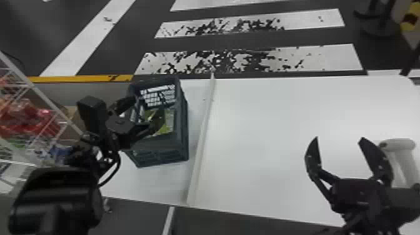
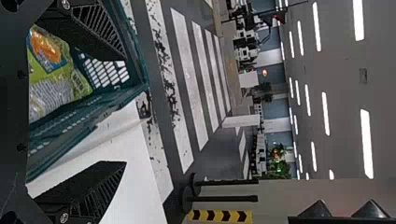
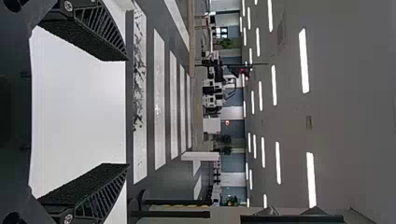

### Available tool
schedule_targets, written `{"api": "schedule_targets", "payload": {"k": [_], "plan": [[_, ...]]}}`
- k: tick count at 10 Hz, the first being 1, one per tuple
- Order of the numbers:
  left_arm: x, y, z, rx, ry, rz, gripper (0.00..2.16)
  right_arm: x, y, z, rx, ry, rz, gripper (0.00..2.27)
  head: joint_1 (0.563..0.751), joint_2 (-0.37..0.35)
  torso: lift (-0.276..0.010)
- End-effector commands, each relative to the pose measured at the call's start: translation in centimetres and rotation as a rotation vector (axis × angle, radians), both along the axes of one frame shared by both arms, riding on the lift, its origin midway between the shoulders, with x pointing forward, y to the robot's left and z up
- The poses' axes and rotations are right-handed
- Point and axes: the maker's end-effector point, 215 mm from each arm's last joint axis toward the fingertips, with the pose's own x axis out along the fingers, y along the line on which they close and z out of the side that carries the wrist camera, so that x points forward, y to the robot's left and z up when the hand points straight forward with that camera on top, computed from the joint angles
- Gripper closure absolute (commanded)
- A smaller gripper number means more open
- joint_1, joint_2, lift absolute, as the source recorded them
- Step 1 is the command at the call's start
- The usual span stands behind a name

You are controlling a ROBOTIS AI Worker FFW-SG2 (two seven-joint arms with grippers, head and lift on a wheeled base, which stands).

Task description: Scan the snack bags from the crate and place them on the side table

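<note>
Left arm (image 1: pixel 56 200): nearest, lower left of the frame.
Left fingers (image 1: pixel 157 123): spread, empty, at the crate (image 1: pixel 184 131), left of centre.
Snack bag (image 2: pixel 53 88): green, inside crate.
Right fingers (image 1: pixel 313 156): spread, empty, lower right.
White scanner (image 1: pixel 400 145): upright, right edge.

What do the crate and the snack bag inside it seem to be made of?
Crate: likely hard moulded plastic with a dull finish, going by its evenly coloured walls and lattice openings. Snack bag: probably thin, glossy plastic film, judging by its wrinkles and bright highlights; a foil lining is possible.
</note>
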Motion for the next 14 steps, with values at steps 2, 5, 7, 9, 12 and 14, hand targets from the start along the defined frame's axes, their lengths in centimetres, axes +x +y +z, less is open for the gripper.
{"api": "schedule_targets", "payload": {"k": [2,5,7,9,12,14], "plan": [[3.3,5.1,1.1,0.129,0.042,-0.024,0.08,-0.1,0.0,-0.8,-0.007,0.017,0.004,0.08,0.695,0.286,-0.05],[4.2,8.1,-0.9,0.261,0.159,-0.126,0.08,0.0,1.3,-1.3,-0.016,0.028,0.036,0.08,0.695,0.324,-0.05],[5.8,7.2,-3.5,0.305,0.244,-0.214,0.08,-0.6,1.6,-1.9,-0.015,0.042,0.043,0.08,0.695,0.35,-0.05],[8.4,5.6,-5.1,0.354,0.286,-0.282,0.08,-1.3,1.6,-2.4,-0.012,0.05,0.043,0.08,0.695,0.343,-0.05],[10.1,4.1,-8.6,0.428,0.402,-0.349,0.08,-2.1,1.5,-2.3,-0.006,0.039,0.042,0.08,0.695,0.315,-0.05],[9.6,3.6,-11.0,0.449,0.486,-0.396,0.08,-2.1,1.3,-2.4,-0.01,0.04,0.041,0.08,0.695,0.304,-0.05]]}}
